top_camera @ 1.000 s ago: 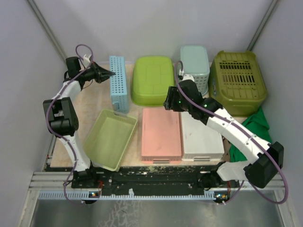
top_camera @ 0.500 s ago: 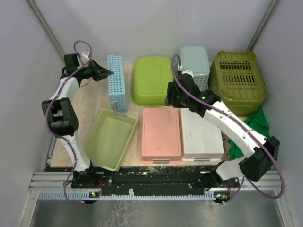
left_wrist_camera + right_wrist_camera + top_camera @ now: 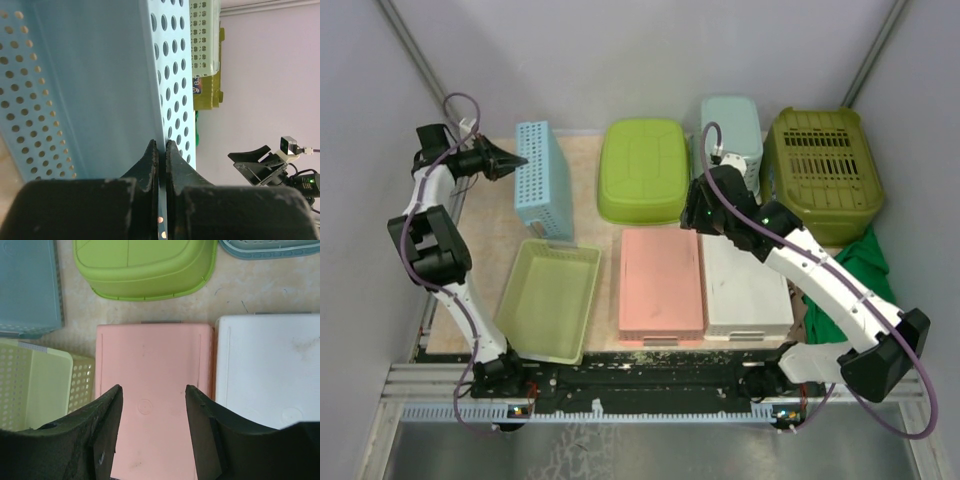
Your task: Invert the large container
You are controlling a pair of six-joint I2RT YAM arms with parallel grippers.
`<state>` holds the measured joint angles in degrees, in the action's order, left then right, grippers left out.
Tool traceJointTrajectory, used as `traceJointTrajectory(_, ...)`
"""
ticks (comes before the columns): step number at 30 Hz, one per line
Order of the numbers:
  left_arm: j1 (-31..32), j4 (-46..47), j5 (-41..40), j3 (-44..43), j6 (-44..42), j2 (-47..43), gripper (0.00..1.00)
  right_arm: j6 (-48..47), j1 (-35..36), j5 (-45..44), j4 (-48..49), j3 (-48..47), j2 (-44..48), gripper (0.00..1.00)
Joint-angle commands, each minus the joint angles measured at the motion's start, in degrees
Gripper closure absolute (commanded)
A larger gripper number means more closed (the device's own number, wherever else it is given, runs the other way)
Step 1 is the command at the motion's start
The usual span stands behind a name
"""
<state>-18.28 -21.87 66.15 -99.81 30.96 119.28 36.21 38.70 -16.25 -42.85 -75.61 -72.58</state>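
At the worktop's (image 3: 503, 226) far left, the left tool (image 3: 512, 160) meets the blue basket (image 3: 542, 180), seemingly tipped sideways. Left wrist view: its fingers (image 3: 149, 162) pinch the basket's wall. Right wrist view: the right tool (image 3: 152, 392) hangs spread above the pink container (image 3: 150, 360).

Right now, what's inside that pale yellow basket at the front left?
Nothing shows inside the pale yellow basket: only its bare floor and perforated walls. The patch of table beneath it is covered, so anything under there cannot be seen.
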Motion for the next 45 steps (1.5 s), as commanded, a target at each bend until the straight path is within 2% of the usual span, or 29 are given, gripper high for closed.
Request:
traceJointTrajectory(1, -2.4, -8.2, -7.5, 0.1, -12.4, 3.3, 1.00, 0.1, -0.3, -2.2, 1.6, 2.1, 3.7, 0.46)
traceJointTrajectory(11, -7.5, -17.0, -14.1, -1.4, -19.7, 5.1, 0.99, -0.8, -0.4, -1.6, 4.3, 5.7, 4.7, 0.46)
traceJointTrajectory(14, -8.8, -18.8, -16.8, -2.1, -21.3, 5.2, 0.87, -0.9, -0.4, -1.4, 5.1, 6.2, 4.5, 0.46)
traceJointTrajectory(20, -9.3, -19.1, -19.1, -2.5, -20.8, 4.9, 0.46, -1.1, -0.4, -1.3, 5.5, 6.2, 4.1, 0.46)
traceJointTrajectory(23, -9.0, -18.4, -19.4, -2.5, -19.8, 4.2, 0.34, -1.1, -0.4, -1.4, 6.0, 6.8, 4.5, 0.46)
traceJointTrajectory(29, -6.2, -18.1, -22.7, -2.7, -19.1, 1.0, 0.23, -0.9, -0.4, -1.0, 6.8, 8.0, 5.0, 0.46)
traceJointTrajectory(32, -2.9, -19.4, -30.5, -3.4, -19.7, -2.8, 0.18, -0.8, -0.4, -1.0, 6.9, 8.1, 5.0, 0.46)
traceJointTrajectory(38, 4.5, -26.3, -54.4, -9.1, -20.8, -10.4, 0.08, -1.1, -0.4, -2.4, 6.5, 8.0, 5.1, 0.44)
traceJointTrajectory(42, 8.1, -25.8, -61.1, -5.3, -21.6, -18.0, 0.04, -1.9, -0.4, -1.8, 7.5, 8.3, 4.9, 0.43)
traceJointTrajectory(45, 11.8, -23.2, -60.1, 1.1, -20.8, -23.5, 0.06, -2.0, -0.3, -0.9, 8.5, 8.9, 4.4, 0.43)
